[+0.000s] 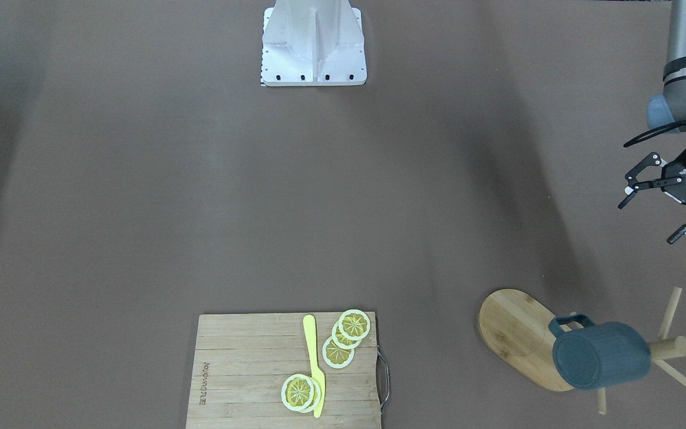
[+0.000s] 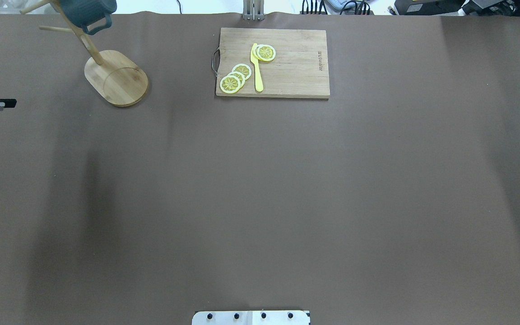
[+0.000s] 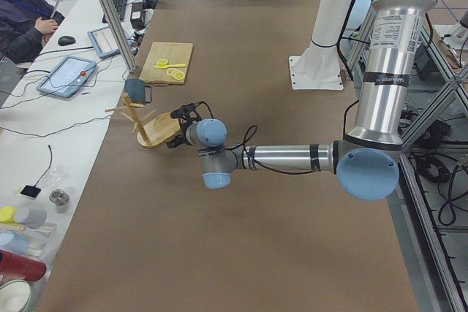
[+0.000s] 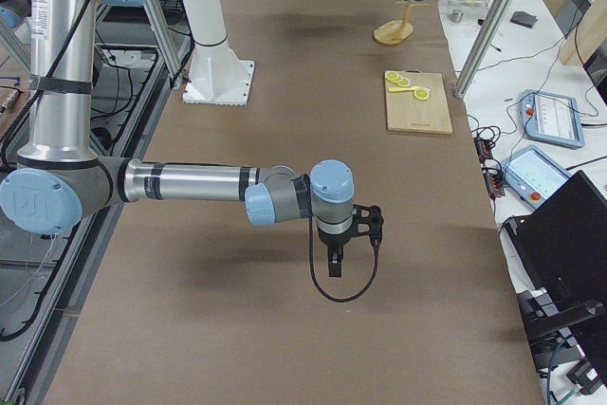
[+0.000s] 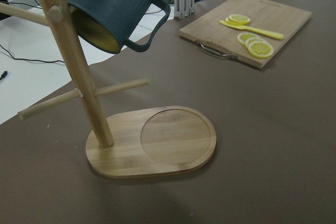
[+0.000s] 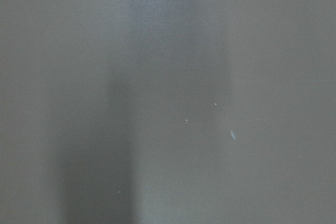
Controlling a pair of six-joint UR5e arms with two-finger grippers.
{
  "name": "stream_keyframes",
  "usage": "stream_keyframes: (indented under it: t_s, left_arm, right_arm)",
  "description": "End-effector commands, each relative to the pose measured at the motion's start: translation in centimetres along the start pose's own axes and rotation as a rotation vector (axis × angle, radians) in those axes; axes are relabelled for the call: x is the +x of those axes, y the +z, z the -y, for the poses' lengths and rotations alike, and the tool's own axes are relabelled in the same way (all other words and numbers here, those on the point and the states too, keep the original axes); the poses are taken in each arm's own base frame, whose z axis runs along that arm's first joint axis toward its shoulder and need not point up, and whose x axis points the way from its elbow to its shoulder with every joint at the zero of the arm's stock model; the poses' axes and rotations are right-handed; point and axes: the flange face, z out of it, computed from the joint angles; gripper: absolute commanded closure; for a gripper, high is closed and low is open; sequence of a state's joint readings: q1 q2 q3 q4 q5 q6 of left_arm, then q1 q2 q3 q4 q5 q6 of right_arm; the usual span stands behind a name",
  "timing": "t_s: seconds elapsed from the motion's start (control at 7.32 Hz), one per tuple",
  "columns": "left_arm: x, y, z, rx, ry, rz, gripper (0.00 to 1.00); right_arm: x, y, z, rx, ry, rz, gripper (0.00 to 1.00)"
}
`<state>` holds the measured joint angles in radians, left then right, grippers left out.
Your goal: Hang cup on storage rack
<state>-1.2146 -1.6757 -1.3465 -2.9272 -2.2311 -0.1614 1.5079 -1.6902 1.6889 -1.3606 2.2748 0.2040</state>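
Note:
The dark slate-blue cup [image 1: 605, 357] hangs tilted on an upper peg of the bamboo storage rack [image 1: 515, 333], its handle over the oval base. It also shows in the overhead view [image 2: 86, 11] and the left wrist view [image 5: 110, 3], with its yellow-green inside visible. My left gripper [image 1: 648, 222] is open and empty, clear of the rack, and sits at the left edge of the overhead view [image 2: 0, 88]. My right gripper [image 4: 334, 253] hovers over bare table far from the rack; it is open.
A slatted cutting board [image 1: 248, 369] with lemon slices [image 1: 338, 351] and a yellow knife [image 1: 314, 363] lies along the table's far edge, away from the rack. The robot's white base plate [image 1: 314, 65] stands at the near edge. Operators' desks line the table's far side.

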Motion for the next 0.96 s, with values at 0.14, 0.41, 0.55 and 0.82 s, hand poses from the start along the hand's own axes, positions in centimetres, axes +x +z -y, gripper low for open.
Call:
stream_keyframes:
  t_s: [0.14,0.41,0.55,0.82]
  left_arm:
    - [-7.2,-2.6,-2.6,-0.305,-0.016,0.112,0.0]
    - [-9.6,-6.4,-2.1,-0.499,-0.283,0.097,0.0]
    - [-9.2,-8.8,0.0,-0.608,-0.426,0.108,0.0]
    - [-9.6,-13.5,-4.0,-0.729,-0.653,0.128,0.0]
  right_arm:
    - [0.0,0.0,0.0,0.0,0.0,0.0,0.0]
    - [0.1,0.1,-0.2,-0.003,-0.007,0.001,0.0]
    - [0.2,0.2,-0.3,-0.004,-0.011,0.002,0.0]
    - [0.5,0.4,-0.8,0.006,-0.018,0.004,0.0]
